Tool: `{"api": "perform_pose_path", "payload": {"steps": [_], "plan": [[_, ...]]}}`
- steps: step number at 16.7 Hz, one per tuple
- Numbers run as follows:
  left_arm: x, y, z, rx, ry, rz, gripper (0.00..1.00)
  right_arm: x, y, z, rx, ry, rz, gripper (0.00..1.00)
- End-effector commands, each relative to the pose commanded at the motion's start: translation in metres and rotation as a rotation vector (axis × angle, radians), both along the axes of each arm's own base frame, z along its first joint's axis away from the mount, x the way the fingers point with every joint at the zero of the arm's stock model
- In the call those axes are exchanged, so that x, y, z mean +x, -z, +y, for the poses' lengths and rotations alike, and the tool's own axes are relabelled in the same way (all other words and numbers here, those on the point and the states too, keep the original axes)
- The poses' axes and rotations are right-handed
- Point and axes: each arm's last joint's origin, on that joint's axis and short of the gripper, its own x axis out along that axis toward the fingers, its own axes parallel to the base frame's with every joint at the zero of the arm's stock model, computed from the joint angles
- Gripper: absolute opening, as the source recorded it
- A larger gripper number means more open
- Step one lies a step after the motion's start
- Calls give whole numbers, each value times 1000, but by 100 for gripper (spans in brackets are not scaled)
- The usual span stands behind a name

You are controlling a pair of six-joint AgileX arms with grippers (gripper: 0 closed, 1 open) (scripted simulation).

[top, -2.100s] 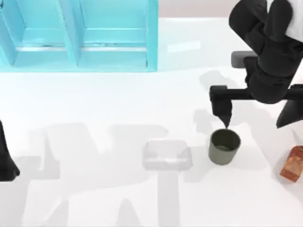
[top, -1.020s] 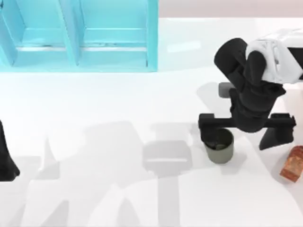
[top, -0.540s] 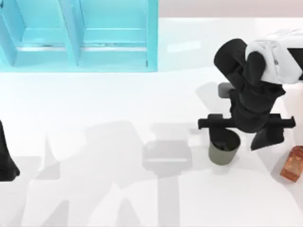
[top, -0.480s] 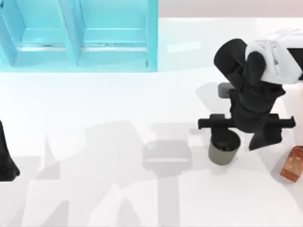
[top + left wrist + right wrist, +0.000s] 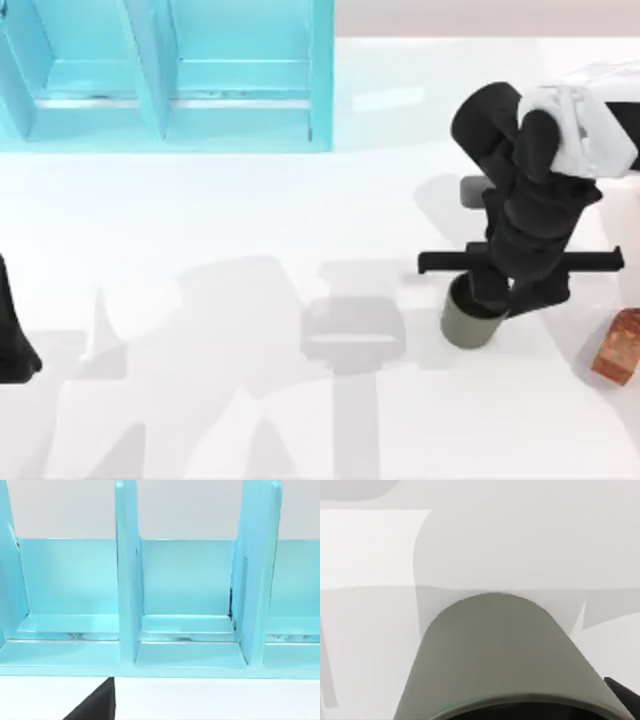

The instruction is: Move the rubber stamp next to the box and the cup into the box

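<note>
R gripper [image 5: 487, 296]: down over the cup's rim, arm bent above it; grip can't be told.
Cup [image 5: 462, 322]: dark olive-grey, matte, upright on the table [image 5: 250, 220], R of centre; wall close up in R wrist view [image 5: 495, 650].
Stamp [image 5: 617, 347]: orange-red, speckled, at R edge, apart from cup.
Box [image 5: 170, 75]: turquoise, top L.
L arm: parked at L edge.

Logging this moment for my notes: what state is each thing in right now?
cup: upright on the table, right gripper down at its rim.
rubber stamp: lying at the table's right edge, untouched.
box: open compartments, nothing inside.
left arm: parked at the left edge.
</note>
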Motion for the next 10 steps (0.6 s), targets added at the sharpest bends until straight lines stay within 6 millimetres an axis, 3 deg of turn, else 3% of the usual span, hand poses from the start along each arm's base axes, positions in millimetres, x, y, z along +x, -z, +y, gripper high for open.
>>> {"api": "perform_pose_path", "payload": {"steps": [7,10], "plan": [[0,0,0,0,0,0,100,1,-1,-1,0,1,-1,0],[0,0,0,0,0,0,100,5,-22,-19,-1,-15,0,0]]}}
